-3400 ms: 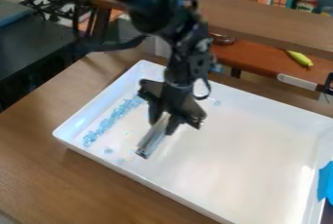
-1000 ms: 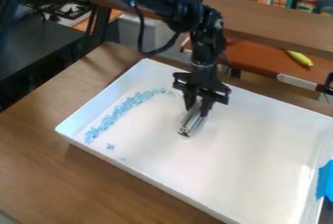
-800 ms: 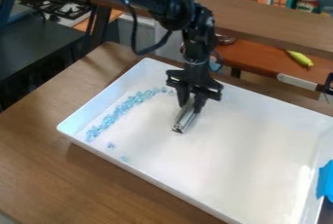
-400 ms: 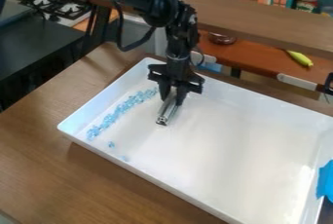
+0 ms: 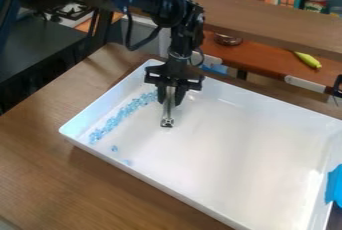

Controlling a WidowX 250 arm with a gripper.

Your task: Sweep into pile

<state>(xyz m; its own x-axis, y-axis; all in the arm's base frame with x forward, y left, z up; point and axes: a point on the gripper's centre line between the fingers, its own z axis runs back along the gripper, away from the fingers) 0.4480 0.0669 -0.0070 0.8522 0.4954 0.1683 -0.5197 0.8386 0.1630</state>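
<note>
"What's the end effector [image 5: 169,96] doing?"

"It's pinching the metal bar [image 5: 167,116], right of the blue beads [image 5: 119,117] lining the left of the tray [image 5: 234,159]."

"Which step?"

"Probably it's setting up a sweep; the next move is calling for bunching that line together."

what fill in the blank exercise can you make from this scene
The tray is coloured ____. The row of small pieces is coloured pale ____. In the picture, that row lies to the ____ of the silver tool held by the gripper.
Missing words: white; blue; left.
</note>
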